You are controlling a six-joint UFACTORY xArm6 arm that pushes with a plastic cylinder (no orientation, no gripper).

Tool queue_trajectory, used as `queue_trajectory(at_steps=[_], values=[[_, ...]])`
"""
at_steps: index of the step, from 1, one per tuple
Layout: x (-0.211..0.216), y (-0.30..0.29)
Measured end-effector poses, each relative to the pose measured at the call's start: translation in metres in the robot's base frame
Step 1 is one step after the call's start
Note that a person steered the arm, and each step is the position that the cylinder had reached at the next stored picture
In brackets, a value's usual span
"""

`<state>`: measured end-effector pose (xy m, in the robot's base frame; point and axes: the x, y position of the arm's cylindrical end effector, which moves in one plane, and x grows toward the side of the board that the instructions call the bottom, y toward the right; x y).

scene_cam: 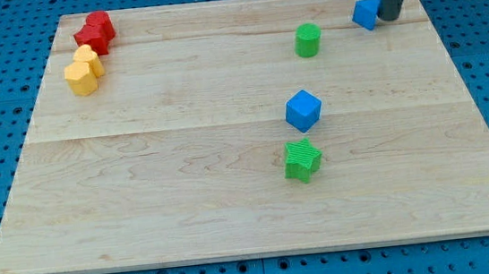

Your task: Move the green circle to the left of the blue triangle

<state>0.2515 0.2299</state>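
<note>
The green circle (307, 40) is a short green cylinder standing at the view's upper middle right of the wooden board. The blue triangle (365, 14) lies to its right, near the board's top right corner. My rod comes down from the view's top right and my tip (389, 18) rests right against the blue triangle's right side, well to the right of the green circle.
A blue cube (303, 111) sits mid board with a green star (302, 160) just below it. Two red blocks (95, 32) and two yellow blocks (83, 71) cluster at the top left. The board's edge (265, 252) meets a blue pegboard.
</note>
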Motion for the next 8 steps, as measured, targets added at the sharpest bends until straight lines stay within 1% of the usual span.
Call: queue_trajectory(at_steps=[1,3,4,5,6,7,8], values=[[0.043,0.02],[0.067,-0.098],[0.098,-0.105],[0.094,-0.146],[0.051,-0.144],[0.029,-0.138],[0.021,-0.112]])
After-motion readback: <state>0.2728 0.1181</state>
